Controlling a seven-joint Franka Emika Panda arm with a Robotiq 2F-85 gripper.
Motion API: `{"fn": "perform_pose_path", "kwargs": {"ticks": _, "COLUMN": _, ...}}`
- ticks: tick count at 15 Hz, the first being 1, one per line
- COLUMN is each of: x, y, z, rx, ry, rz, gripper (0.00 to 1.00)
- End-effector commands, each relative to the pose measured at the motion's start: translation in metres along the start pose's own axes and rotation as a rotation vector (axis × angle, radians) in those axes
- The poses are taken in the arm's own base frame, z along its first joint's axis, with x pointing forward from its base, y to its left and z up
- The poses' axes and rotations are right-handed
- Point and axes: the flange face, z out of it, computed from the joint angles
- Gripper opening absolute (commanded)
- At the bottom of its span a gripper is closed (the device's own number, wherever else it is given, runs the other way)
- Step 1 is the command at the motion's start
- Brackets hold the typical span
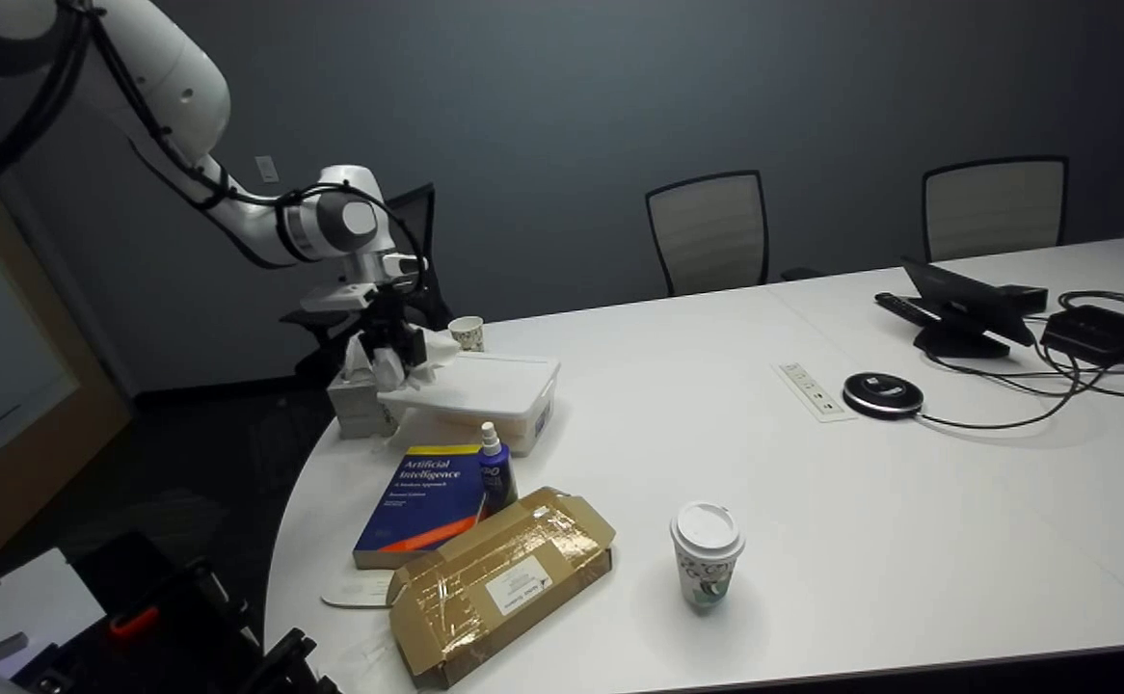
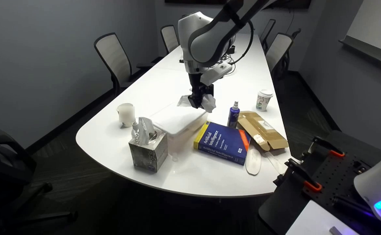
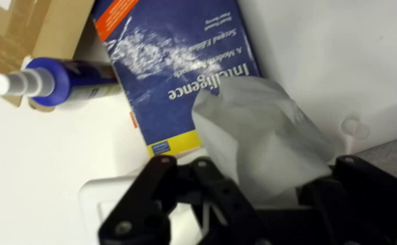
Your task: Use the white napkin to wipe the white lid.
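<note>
The lid is set on top of a pale tub on the surface. It is located below the tool, which is held near one end of it; in the wrist view, a corner of the lid is shown, partly hidden by the tool. The napkin is clamped in the tool, bunched up, and loose folds of it are seen on two sides in both exterior views. Whether the lid is touched by the napkin cannot be told. Just beside the lid, the tissue box is placed. Near another side of the lid, the book is laid flat, and the bottle is stood upright there. Farther from the lid on that side, the carton is seen. On the lid's opposite side, the open cup is stood upright. Well apart from the lid, the lidded cup is stood upright; the disc and the screen are also shown well apart from it.
</note>
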Motion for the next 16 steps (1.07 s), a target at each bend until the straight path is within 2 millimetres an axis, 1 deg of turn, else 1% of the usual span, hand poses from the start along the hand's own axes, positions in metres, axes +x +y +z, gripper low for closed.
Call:
{"fn": "perform_pose_path", "kwargs": {"ticks": 1, "x": 0.036, "y": 0.010, "z": 0.004, "rx": -0.073, "ry": 0.052, "rz": -0.033, "gripper": 0.03}}
{"fn": "perform_pose_path", "kwargs": {"ticks": 2, "x": 0.044, "y": 0.012, "z": 0.009, "rx": -0.089, "ry": 0.054, "rz": -0.047, "gripper": 0.03}}
{"fn": "perform_pose_path", "kwargs": {"ticks": 4, "x": 0.060, "y": 0.011, "z": 0.029, "rx": -0.111, "ry": 0.041, "rz": -0.074, "gripper": 0.03}}
{"fn": "perform_pose_path", "kwargs": {"ticks": 8, "x": 0.089, "y": -0.006, "z": 0.070, "rx": -0.128, "ry": 0.057, "rz": -0.116, "gripper": 0.03}}
{"fn": "perform_pose_path", "kwargs": {"ticks": 10, "x": 0.101, "y": -0.013, "z": 0.080, "rx": -0.122, "ry": 0.082, "rz": -0.110, "gripper": 0.03}}
{"fn": "perform_pose_path", "kwargs": {"ticks": 12, "x": 0.112, "y": -0.019, "z": 0.084, "rx": -0.116, "ry": 0.114, "rz": -0.107, "gripper": 0.03}}
{"fn": "perform_pose_path", "kwargs": {"ticks": 16, "x": 0.129, "y": -0.034, "z": 0.076, "rx": -0.077, "ry": 0.192, "rz": -0.102, "gripper": 0.03}}
